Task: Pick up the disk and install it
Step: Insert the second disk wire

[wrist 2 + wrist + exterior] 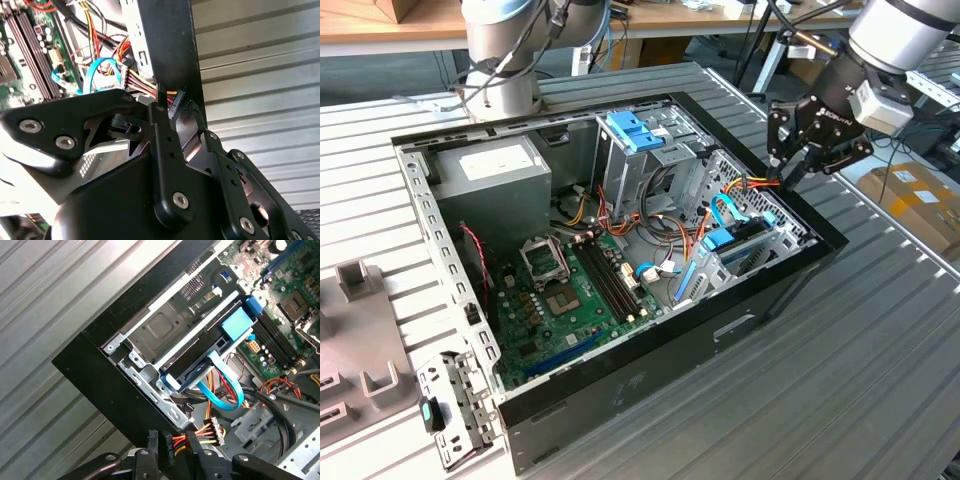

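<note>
The disk (196, 358) sits in the metal bay at the corner of the open computer case (650, 385), with blue side rails and a blue cable at its end. In the exterior view the disk (747, 230) is mostly covered by the bay. My gripper (788, 180) hangs just above the case's rim on the exterior view's right, close to the bay. Both wrist views show my gripper (171, 442) (176, 102) part open around a small black power connector (169, 446) with red, yellow and orange wires.
A grey power-supply box (495, 165) fills the case's far corner. A blue bracket (635, 128) tops the tall drive cage. The green motherboard (575, 295) covers the floor amid loose cables. Grey fixtures (360, 290) and a metal bracket (450, 410) lie on the exterior view's left.
</note>
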